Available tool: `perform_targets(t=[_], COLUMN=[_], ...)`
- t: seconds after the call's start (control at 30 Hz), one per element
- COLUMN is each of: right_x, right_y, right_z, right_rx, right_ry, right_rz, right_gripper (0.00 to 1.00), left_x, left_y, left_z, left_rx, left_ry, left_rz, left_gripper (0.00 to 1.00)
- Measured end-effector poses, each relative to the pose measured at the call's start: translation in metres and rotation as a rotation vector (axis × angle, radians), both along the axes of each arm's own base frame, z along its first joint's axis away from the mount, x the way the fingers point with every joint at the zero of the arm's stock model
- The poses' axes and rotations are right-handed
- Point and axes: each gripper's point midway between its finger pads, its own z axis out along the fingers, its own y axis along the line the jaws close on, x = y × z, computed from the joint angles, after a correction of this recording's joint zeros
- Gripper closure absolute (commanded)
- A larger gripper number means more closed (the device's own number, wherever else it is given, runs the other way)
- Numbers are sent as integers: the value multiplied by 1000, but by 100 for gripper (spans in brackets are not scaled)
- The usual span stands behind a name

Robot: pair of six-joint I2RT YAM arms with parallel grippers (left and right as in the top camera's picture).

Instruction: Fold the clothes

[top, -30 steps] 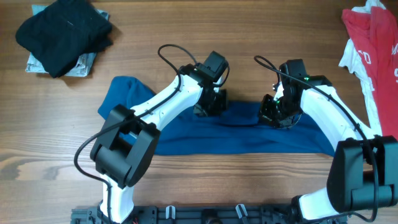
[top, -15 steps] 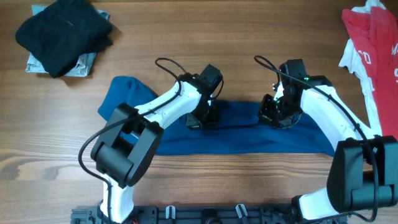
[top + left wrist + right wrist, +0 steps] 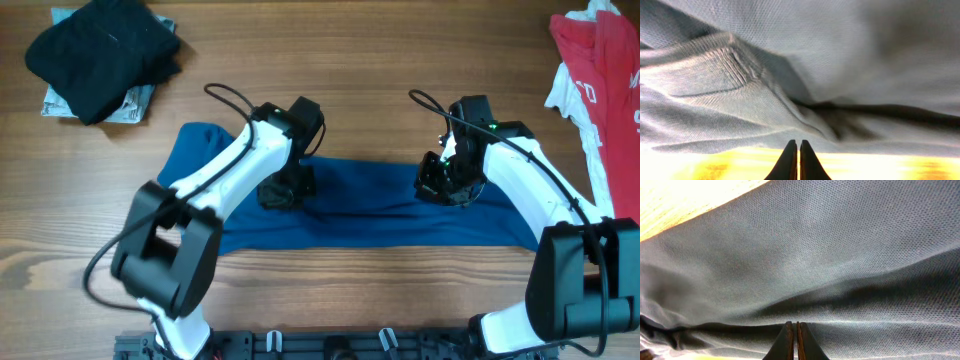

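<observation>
Two closed: left hand [image 3: 284,188], right hand [image 3: 445,186], on blue shirt [image 3: 370,215]

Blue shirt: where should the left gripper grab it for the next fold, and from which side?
Probably the loose left end of the blue shirt, coming down from the left. The shirt lies as a flat band, but that end juts out past the band's far edge, giving the left gripper an edge to pinch.
</observation>
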Motion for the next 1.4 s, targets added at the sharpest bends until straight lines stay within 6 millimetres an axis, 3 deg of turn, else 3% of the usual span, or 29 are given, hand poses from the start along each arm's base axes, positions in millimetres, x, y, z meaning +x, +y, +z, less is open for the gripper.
perform_targets(t=[0.1,0.27,0.3,0.43,0.53,0.57,0.6,0.63,0.67,0.73,0.77,0.83,0.9,0.93,1.1,1.13,1.17,1.2,1.3,1.4], right_x=[0,-10,-13,-40,-70,-79,-89,-99,-105,-120,-123,-117,-105,-103,-103,-104,-104,-103,-99,-97], right_y=[0,-6,-9,-20,-31,-33,-34,-36,-37,-40,-41,-41,-40,-39,-40,-40,-40,-39,-40,-40], right_z=[0,4,13,84,113,121,126,131,134,136,137,140,142,140,128,128,129,129,130,131], right_rx=[-1,-37,-50,-74,-110,-112,-114,-118,-120,-130,-133,-132,-126,-127,-140,-140,-140,-139,-139,-139], right_ry=[8,48,34,-142,-203,-226,-237,-246,-255,-245,-250,-279,-317,-310,-227,-225,-226,-233,-248,-257], right_rz=[-26,-69,-80,-96,-109,-112,-113,-116,-120,-115,-107,-107,-111,-110,-103,-103,-103,-103,-105,-106], right_gripper=[96,96,96,95,91,85,68,39,13,2,2,2,5,6,15,15,19,29,48,51], left_x=[4,-4,-7,-25,-25,-25,-26,-26,-28,-34,-38,-43,-44,-45,-29,-28,-22,-18,-8,4], left_y=[-13,-35,-42,-67,-65,-64,-63,-61,-59,-48,-40,-30,-26,-25,-41,-42,-49,-54,-59,-52], left_z=[19,27,38,107,125,130,135,140,147,169,184,205,199,191,123,121,103,91,68,25], left_rx=[-47,-33,-37,-155,-183,-190,-198,-205,-218,-243,-261,-297,-267,-239,-81,-76,-53,-37,-13,23], left_ry=[-86,-166,-213,-430,-486,-499,-514,-528,-544,-593,-633,-695,-677,-648,-475,-471,-444,-424,-394,-282], left_rz=[-37,-145,-178,-268,-248,-243,-240,-238,-229,-191,-170,-148,-146,-146,-177,-179,-184,-187,-183,-131], left_gripper=[96,96,95,96,96,96,96,96,88,48,45,27,29,36,51,58,86,96,96,96])
